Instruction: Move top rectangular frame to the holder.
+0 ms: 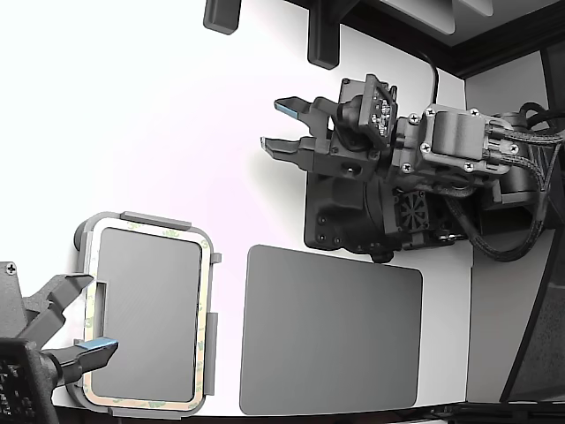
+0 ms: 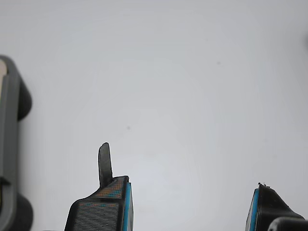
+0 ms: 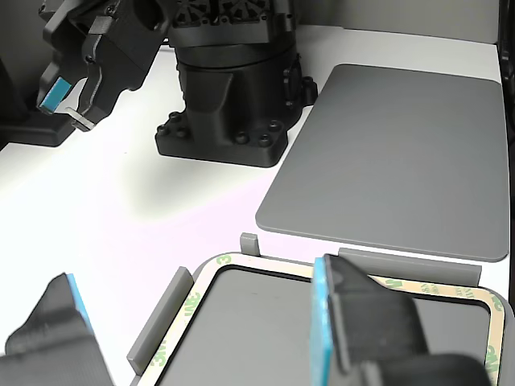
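Nearest, at the exterior view's left, the top rectangular frame (image 1: 141, 403) lay flat inside the holder (image 1: 155, 218), its tan border within the raised tabs. Just to its right was a dark grey mat (image 1: 331, 331). Farther back, well apart from both, the gripper (image 1: 275, 125) hung released and empty over bare table. Placement looked done; the next move probably called only for checking the seating.

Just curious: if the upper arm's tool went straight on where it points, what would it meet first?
Probably the tabletop: the open tool points down at the white table, well apart from the holder.
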